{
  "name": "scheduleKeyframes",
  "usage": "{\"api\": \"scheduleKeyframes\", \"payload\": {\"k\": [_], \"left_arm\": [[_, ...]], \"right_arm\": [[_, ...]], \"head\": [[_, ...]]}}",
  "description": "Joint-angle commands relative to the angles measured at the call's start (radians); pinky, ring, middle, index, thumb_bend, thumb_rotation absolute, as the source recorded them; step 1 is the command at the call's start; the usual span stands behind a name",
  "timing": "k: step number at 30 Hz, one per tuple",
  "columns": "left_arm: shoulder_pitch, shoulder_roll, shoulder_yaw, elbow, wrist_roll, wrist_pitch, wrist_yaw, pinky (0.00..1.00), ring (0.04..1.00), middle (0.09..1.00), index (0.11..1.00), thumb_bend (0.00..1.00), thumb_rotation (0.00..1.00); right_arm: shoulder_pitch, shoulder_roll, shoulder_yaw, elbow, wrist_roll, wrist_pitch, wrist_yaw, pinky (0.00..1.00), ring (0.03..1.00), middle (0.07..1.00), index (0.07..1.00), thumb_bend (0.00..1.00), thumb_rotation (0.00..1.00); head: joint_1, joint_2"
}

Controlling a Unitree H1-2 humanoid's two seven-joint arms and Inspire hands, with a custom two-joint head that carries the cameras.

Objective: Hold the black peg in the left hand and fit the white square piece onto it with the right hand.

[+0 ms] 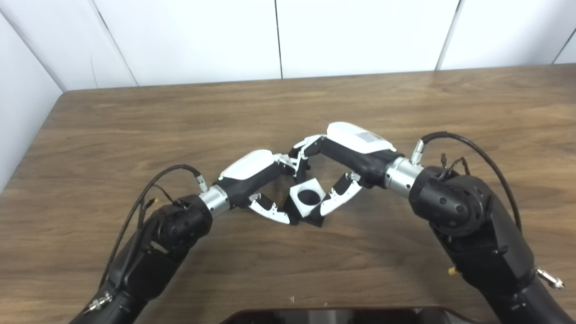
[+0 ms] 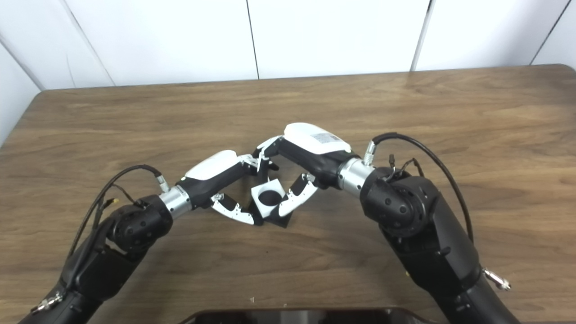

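The white square piece (image 1: 307,196) with a round hole sits tilted at the table's middle, on top of the black peg (image 1: 315,221), whose dark base shows below it. My left hand (image 1: 252,177) closes around the black peg from the left, thumb low at its base and fingers behind. From the right, my right hand (image 1: 348,153) is shut on the white square piece, its thumb pressed on the near right side and its fingers curled over the far side. The two hands' fingers meet behind the piece. The hole looks dark inside.
The wooden table (image 1: 135,135) ends at a white panelled wall (image 1: 279,36) behind. A dark, glossy object (image 1: 342,315) lies at the near edge, between my arms. Cables loop off both wrists.
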Motion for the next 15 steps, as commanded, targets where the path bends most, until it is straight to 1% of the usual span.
{"api": "scheduleKeyframes", "payload": {"k": [1,15], "left_arm": [[0.023,0.003,-0.038,0.011,0.063,0.026,-0.046,0.94,0.930,0.873,0.487,0.52,0.08],[0.021,-0.002,-0.041,0.007,0.062,0.042,-0.051,0.92,0.924,0.872,0.488,0.52,0.08]], "right_arm": [[-0.031,0.000,-0.011,-0.014,0.010,-0.032,-0.029,0.88,0.885,0.817,0.479,0.52,0.14],[-0.013,-0.005,0.002,0.018,0.016,-0.038,-0.035,0.87,0.879,0.816,0.479,0.52,0.14]], "head": [[0.002,0.002],[0.013,0.011]]}}
